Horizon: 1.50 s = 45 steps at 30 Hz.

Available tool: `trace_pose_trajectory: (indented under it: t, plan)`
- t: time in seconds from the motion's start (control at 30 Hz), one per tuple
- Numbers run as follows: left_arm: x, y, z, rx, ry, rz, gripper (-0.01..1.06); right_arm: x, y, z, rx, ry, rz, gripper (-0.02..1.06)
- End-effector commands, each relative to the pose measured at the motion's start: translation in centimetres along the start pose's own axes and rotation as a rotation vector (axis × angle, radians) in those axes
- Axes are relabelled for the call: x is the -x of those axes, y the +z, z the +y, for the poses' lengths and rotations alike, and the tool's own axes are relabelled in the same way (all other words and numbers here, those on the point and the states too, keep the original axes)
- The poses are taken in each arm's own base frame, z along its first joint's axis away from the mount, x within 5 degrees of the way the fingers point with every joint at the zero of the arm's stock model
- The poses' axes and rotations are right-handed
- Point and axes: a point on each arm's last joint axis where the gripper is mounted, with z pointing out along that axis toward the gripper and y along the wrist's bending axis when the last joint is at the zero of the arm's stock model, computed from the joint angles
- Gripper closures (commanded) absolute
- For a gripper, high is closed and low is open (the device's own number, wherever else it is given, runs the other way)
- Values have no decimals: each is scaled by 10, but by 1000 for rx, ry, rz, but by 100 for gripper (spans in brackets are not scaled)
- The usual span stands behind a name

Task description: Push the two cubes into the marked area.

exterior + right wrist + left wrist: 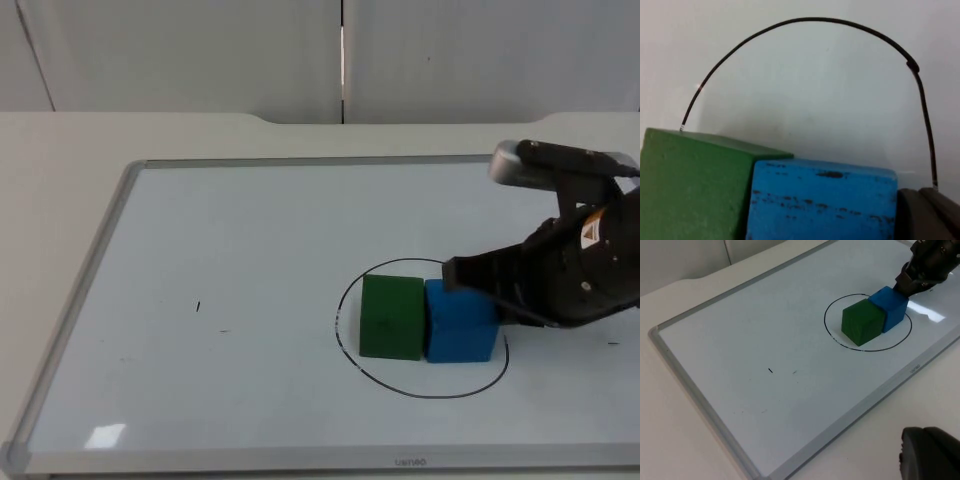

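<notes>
A green cube [390, 317] and a blue cube [460, 322] stand side by side, touching, inside the black drawn circle [400, 390] on the whiteboard. The blue cube's right side is close to the circle's line. My right gripper [462, 272] is shut and its tip rests against the blue cube's far right edge. The right wrist view has both cubes close up, the green cube [690, 185] left of the blue cube [820, 200], with a dark fingertip [927, 215] beside the blue one. My left gripper [930, 455] waits off the board, far from the cubes [862, 321].
The whiteboard's grey frame [75, 300] runs around the working surface. A small pen mark [198, 307] lies left of the circle, amid wide bare board. The grey partition wall [200, 50] closes the far side.
</notes>
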Motion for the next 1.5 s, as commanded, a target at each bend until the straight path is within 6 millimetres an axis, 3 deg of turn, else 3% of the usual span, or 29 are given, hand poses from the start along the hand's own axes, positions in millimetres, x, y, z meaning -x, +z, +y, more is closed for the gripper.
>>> trace_pose_trajectory:
  t: [0.0, 0.33, 0.43, 0.5, 0.7, 0.8, 0.87, 1.0, 1.03, 1.1, 1.17, 1.33, 1.37, 1.47]
  plan:
    - [-1, 0, 0, -2, -4, -2, 105, 2, -1, 3, 10, 7, -18, 104]
    - [-1, 0, 0, -2, -4, -2, 105, 4, -1, -6, -11, -30, -3, 104]
    - [-1, 0, 0, -2, -4, -2, 105, 7, -3, -26, -58, -35, 50, 104]
    - [-1, 0, 0, -2, -4, -2, 105, 11, -12, -39, -83, -59, 80, 104]
    - [-1, 0, 0, -2, -4, -2, 105, 26, -40, -55, -108, -165, 69, 104]
    - [-1, 0, 0, -2, -4, -2, 105, 41, -74, -52, -114, -230, -24, 104]
    - [-1, 0, 0, -2, -4, -2, 105, 45, -85, -50, -113, -248, -61, 104]
    - [-1, 0, 0, -2, -4, -2, 105, 59, -139, -40, -89, -260, -235, 104]
    - [-1, 0, 0, -2, -4, -2, 105, 59, -139, -40, -89, -260, -235, 104]
    - [-1, 0, 0, -2, -4, -2, 105, 61, -174, -36, -77, -268, -333, 104]
    - [-1, 0, 0, -2, -4, -2, 105, 61, -185, -35, -75, -270, -358, 104]
    - [-1, 0, 0, -2, -4, -2, 105, 50, -240, -31, -63, -272, -462, 104]
    - [-1, 0, 0, -2, -4, -2, 105, 50, -240, -31, -63, -272, -462, 104]
    - [-1, 0, 0, -2, -4, -2, 105, 38, -271, -31, -58, -276, -515, 104]
